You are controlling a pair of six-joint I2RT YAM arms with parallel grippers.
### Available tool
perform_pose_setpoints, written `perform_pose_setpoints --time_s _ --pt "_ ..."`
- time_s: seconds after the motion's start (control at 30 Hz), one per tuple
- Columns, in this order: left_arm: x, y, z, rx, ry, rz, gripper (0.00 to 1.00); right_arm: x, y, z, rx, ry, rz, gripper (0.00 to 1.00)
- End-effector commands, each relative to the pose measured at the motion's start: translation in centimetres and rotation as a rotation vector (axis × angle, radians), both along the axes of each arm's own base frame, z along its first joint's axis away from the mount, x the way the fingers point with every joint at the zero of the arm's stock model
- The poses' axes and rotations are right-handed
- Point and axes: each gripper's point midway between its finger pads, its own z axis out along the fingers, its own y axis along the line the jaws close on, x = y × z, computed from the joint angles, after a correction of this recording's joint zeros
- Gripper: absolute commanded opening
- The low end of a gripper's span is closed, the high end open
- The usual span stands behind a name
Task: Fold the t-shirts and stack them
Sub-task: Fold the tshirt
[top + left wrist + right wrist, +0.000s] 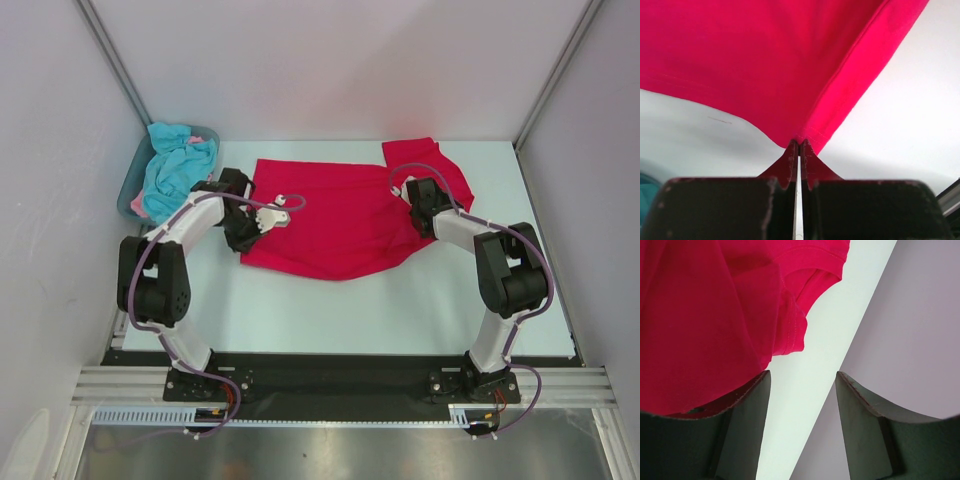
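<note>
A crimson red t-shirt point(340, 215) lies spread out across the middle of the table. My left gripper point(243, 238) is at its left edge, shut on a hemmed corner of the cloth point(800, 142), and the red t-shirt point(765, 60) fans out from the jaws. My right gripper point(422, 212) hovers over the shirt's right side by the sleeve point(810, 260). It stands open point(802, 377) with only bare table between its fingers. The left finger point(747, 405) rests at the edge of the red t-shirt point(705, 315). Turquoise and pink t-shirts point(178, 170) are heaped at the back left.
The heaped shirts sit in a grey-blue tub point(128, 192) against the left wall. The enclosure's right wall point(910, 315) rises just past the table's edge, close to the right gripper. White table point(330, 310) shows in front of the shirt.
</note>
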Motion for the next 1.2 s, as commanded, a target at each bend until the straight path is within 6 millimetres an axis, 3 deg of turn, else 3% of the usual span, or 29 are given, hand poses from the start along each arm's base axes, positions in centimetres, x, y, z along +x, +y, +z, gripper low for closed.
perform_pose_setpoints --time_s 0.0,0.83,0.87,0.9,0.97,1.0,1.03,1.17 --pt "-0.1 -0.8 2.2 -0.035 -0.023 -0.011 0.0 0.5 0.1 0.7 -0.01 -0.04 -0.008 0.61" --pt "-1.3 -0.7 0.7 -0.01 0.071 -0.031 0.01 0.8 -0.1 1.3 -0.018 -0.054 -0.011 0.61" --pt "-1.2 -0.8 0.7 -0.011 0.073 -0.019 0.03 0.7 -0.1 1.2 -0.019 -0.055 -0.011 0.62" --pt "-1.1 -0.7 0.3 -0.004 0.081 -0.012 0.14 0.7 -0.1 1.2 -0.018 -0.055 -0.012 0.62" --pt "-1.2 -0.7 0.1 -0.003 0.086 -0.012 0.18 0.8 -0.1 1.2 -0.014 -0.057 -0.012 0.61" --pt "-1.2 -0.8 0.1 -0.011 0.087 -0.012 0.14 0.8 -0.1 1.3 -0.016 -0.057 -0.012 0.61" --pt "-1.3 -0.9 0.1 -0.015 0.086 -0.017 0.0 0.7 -0.1 1.2 -0.015 -0.056 -0.012 0.61" --pt "-1.4 -1.0 0.2 -0.021 0.074 -0.025 0.0 0.7 -0.1 1.3 -0.013 -0.058 -0.013 0.61"
